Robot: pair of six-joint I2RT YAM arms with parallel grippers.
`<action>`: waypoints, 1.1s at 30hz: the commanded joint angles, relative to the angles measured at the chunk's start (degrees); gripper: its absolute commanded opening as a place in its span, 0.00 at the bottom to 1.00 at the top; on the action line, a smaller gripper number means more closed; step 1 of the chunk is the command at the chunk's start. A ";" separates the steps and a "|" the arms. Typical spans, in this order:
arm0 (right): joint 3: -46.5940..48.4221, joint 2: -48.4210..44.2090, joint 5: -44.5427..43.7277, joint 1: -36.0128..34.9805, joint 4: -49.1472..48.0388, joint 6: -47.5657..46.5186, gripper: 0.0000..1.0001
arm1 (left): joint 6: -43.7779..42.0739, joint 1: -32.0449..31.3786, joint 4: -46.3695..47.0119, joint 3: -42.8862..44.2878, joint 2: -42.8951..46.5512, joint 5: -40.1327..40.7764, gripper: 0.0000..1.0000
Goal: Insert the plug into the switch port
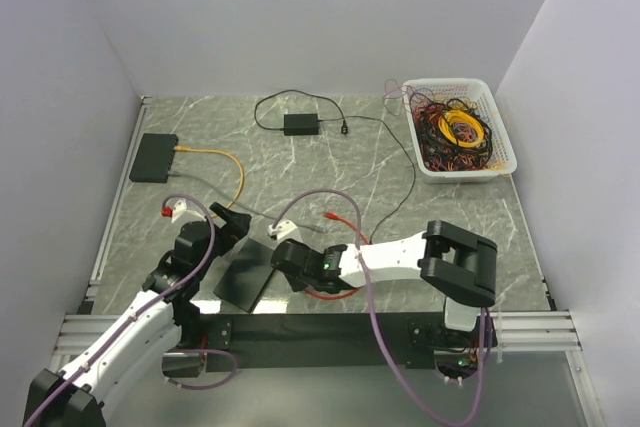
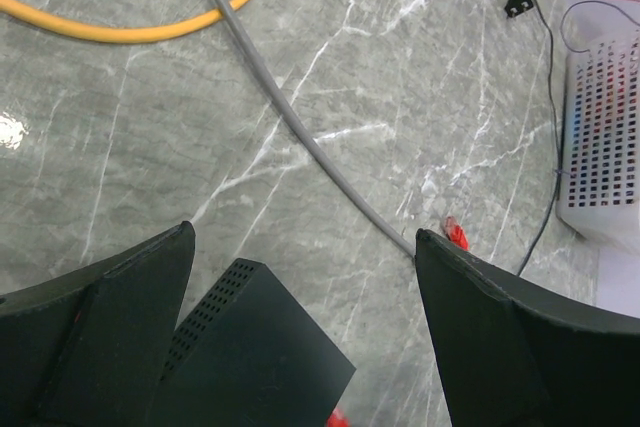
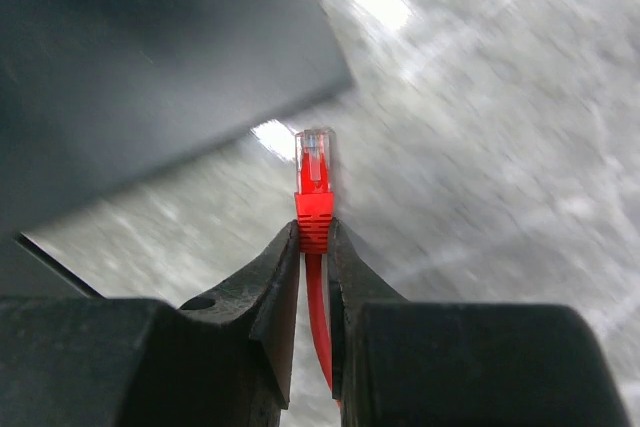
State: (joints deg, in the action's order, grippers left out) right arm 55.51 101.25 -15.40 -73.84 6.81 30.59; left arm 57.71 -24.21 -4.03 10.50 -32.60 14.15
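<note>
Grey marbled tabletop [image 1: 330, 162], closed in by white walls [image 1: 300, 17], fills our overhead view. At its far right corner we see a white mesh basket [image 1: 503, 161]. It holds a dense tangle of cables [image 1: 455, 132], mostly black and red, with a yellow coil on top and a few loops spilling over the rim. Our left wrist view cuts this basket off at the frame's edge, so we see only its perforated wall there.

The switch [image 1: 245, 272] lies flat on the near part of the table, between the two grippers. We find the right gripper [image 3: 313, 247] clenched on the plug [image 3: 314, 162]. Its fingers [image 3: 270, 287] pinch the red boot just behind the clear connector, which points toward the switch's dark edge, near it but apart. The switch is blurred in that view, and we cannot make out any port. The left gripper [image 2: 305, 237] stands spread wide over a corner of the switch, grasping nothing; whether it touches the housing we cannot tell.

From above, the right gripper's own body hides the plug. A second black box [image 1: 153, 157] sits at the far left, with a yellow cable [image 1: 225, 162] running from it.
</note>
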 commanded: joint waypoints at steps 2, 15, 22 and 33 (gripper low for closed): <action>-5.31 -6.40 -2.97 0.81 0.31 1.14 0.00 | 0.46 -0.14 1.84 -0.22 -2.55 0.08 0.98; -6.90 -9.15 -1.83 0.54 -1.18 -1.23 0.00 | 2.40 -0.23 10.27 -2.33 -12.31 -5.10 0.97; -2.69 -6.42 0.19 0.46 -1.71 -3.69 0.00 | 2.40 -0.40 10.71 -4.52 -8.98 -6.07 0.97; 0.48 -2.91 1.77 0.45 -2.41 -4.75 0.00 | 1.00 -0.67 13.96 -4.44 -13.01 -8.00 0.96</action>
State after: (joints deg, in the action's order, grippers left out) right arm 53.47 97.36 -13.87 -73.47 6.24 26.57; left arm 59.40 -24.49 8.36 6.11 -44.58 7.70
